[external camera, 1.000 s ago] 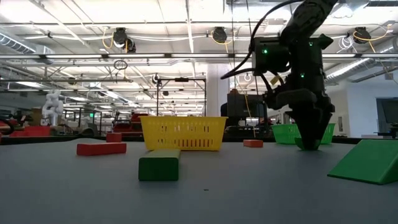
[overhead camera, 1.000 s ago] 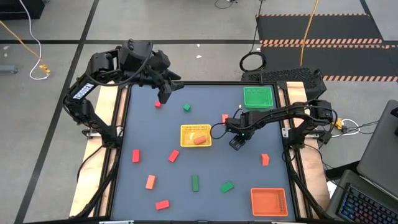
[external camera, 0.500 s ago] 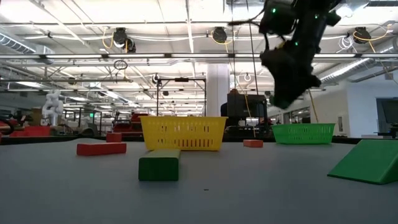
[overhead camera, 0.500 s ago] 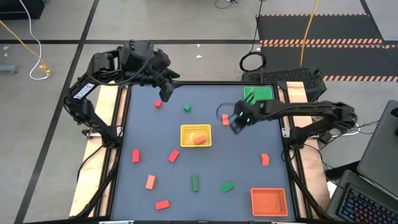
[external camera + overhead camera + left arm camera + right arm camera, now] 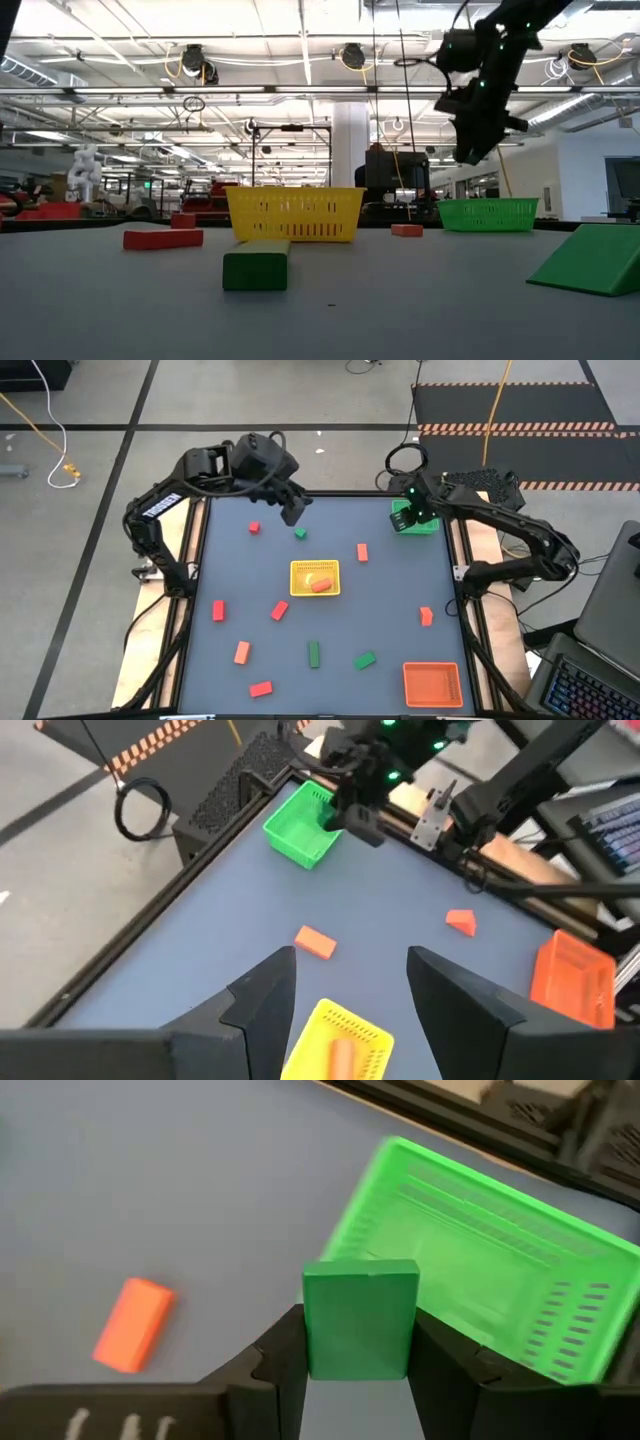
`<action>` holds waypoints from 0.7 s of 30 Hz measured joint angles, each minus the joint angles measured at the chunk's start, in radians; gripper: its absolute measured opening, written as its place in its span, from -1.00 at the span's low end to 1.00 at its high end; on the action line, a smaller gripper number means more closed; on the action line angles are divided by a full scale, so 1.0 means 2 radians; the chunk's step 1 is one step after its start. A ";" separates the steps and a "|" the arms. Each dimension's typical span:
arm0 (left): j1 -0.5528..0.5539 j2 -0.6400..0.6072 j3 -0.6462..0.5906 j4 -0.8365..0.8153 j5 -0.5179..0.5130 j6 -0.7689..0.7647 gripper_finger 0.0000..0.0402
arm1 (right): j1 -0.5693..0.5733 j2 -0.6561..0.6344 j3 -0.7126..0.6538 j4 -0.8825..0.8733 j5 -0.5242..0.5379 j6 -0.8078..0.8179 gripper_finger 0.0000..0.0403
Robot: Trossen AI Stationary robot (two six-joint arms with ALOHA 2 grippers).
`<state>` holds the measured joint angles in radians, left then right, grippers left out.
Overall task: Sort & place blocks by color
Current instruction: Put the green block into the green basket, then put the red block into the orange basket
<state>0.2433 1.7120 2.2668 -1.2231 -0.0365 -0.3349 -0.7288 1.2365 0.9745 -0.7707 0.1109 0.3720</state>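
**Four green blocks, eight red or orange-red, three trays**

Nearest the front edge lie one red block and the orange tray. Behind them is a row of three: a red bar, an upright-lying green bar and a tilted green bar. The next row has three more: two red blocks on the left and an orange-red one well apart on the right.

At mid-table is the yellow tray, with one orange-red block inside it. Beyond it are three loose pieces: an orange-red bar, a small green cube and a small red cube.

Farther back, the left gripper hovers above the table near the green cube, its fingers spread with nothing between them. At the far right, the right gripper hangs over the green tray, clamped on a green block held above the tray's rim.
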 joint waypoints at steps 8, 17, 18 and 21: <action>-0.019 0.001 0.000 0.000 -0.021 -0.054 -0.03 | -0.061 0.046 0.000 0.003 -0.005 -0.052 -0.31; -0.045 0.002 0.000 0.000 -0.082 -0.118 -0.03 | -0.084 0.055 0.000 0.055 -0.004 -0.067 -0.09; -0.048 0.002 0.000 0.000 -0.090 -0.125 -0.03 | -0.085 0.054 0.000 0.058 -0.005 -0.069 -0.08; -0.055 0.002 0.000 0.000 -0.118 -0.147 -0.03 | -0.088 0.054 0.000 0.057 -0.005 -0.075 0.00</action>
<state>0.1331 1.7157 2.2673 -1.2228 -0.2726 -0.6292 -0.9043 1.3445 0.9752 -0.6576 0.1005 0.2224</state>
